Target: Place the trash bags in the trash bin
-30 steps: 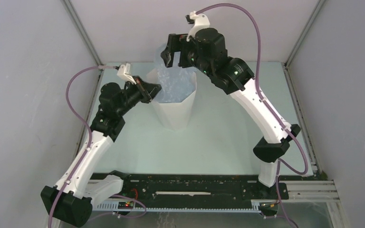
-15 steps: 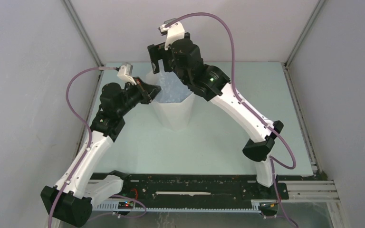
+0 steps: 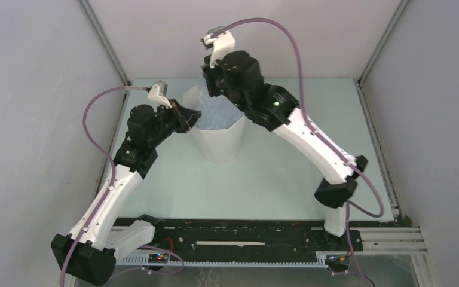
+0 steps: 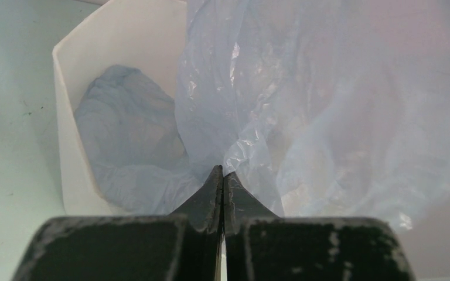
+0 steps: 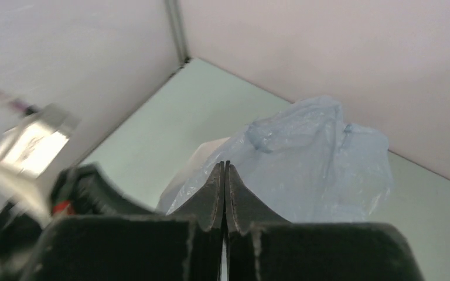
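The white faceted trash bin (image 3: 218,146) stands at the back middle of the table. The pale blue trash bag (image 3: 215,113) sits in its mouth and bulges above the rim. In the left wrist view the film (image 4: 328,117) rises on the right, and a bunched part lies inside the bin (image 4: 64,117). My left gripper (image 4: 223,171) is at the bin's left rim (image 3: 196,117), shut with the film gathered at its tips. My right gripper (image 5: 224,165) is shut just above the bag (image 5: 322,164), with no film showing between its jaws. Its wrist hides its fingers in the top view.
Grey enclosure walls with metal corner posts (image 3: 104,42) close in the back and sides of the pale green table (image 3: 275,173). A black rail (image 3: 233,233) runs along the near edge. The left arm's wrist camera (image 5: 29,146) shows close by in the right wrist view.
The right arm stayed above the back of the bin, and its jaws went from wide open to shut. The bag sank lower into the bin. The left gripper stayed at the rim.
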Robot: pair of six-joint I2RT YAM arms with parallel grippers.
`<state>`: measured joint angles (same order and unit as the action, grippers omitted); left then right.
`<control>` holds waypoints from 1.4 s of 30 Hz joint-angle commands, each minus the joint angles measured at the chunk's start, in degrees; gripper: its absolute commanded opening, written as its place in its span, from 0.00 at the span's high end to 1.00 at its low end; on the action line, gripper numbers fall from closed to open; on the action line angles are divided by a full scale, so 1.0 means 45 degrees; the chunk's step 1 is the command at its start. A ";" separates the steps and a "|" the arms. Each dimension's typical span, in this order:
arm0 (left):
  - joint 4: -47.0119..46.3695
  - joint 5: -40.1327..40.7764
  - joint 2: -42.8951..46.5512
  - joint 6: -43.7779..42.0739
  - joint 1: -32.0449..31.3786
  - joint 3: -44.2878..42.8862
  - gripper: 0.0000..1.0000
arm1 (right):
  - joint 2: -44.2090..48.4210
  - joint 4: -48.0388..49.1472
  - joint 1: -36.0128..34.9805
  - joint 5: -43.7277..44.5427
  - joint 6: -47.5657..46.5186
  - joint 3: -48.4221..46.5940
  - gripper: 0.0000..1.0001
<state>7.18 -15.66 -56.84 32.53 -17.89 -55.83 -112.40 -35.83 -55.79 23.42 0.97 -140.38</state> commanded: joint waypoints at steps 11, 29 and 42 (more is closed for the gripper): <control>0.2309 0.0543 0.1042 0.1164 0.0140 -0.2037 0.32 | 0.8703 0.5715 0.1885 -0.8949 0.2994 1.0788 1.00; 0.5846 0.0888 -0.4530 -0.1519 0.0248 -1.0200 0.02 | 1.0539 0.5253 0.2738 -0.9081 0.3700 1.4065 1.00; 0.5926 -0.1083 -1.0549 -0.2635 -0.0097 -1.5642 0.03 | 1.0832 0.4268 0.3745 -0.9862 0.4274 1.4065 1.00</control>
<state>34.94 -14.24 -103.09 23.64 -17.45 -117.47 -64.95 -15.77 -39.92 -18.96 18.48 -76.97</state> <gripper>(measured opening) 0.991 0.006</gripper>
